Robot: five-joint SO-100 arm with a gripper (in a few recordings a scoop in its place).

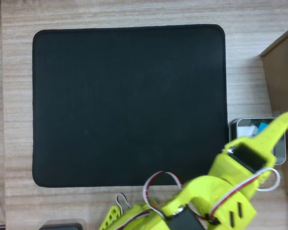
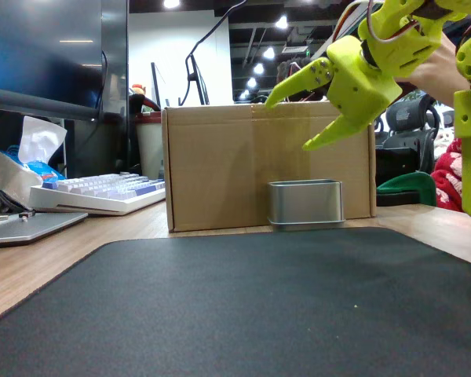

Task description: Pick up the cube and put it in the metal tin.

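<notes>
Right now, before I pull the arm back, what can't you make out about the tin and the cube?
- Small silver square metal tin: in the overhead view the yellow pincer covers much of its inside.
- Tiny sky-blue cube: a blue patch shows inside the tin; the pincer hides how it rests.
- Fixed view: the tin's wall hides its contents.
- Brown cardboard box: cut off by the overhead view's right edge.

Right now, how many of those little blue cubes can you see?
1. The cube lies inside the metal tin at the right edge of the black mat in the overhead view. The yellow gripper covers part of the tin, so another could be hidden there.
</notes>
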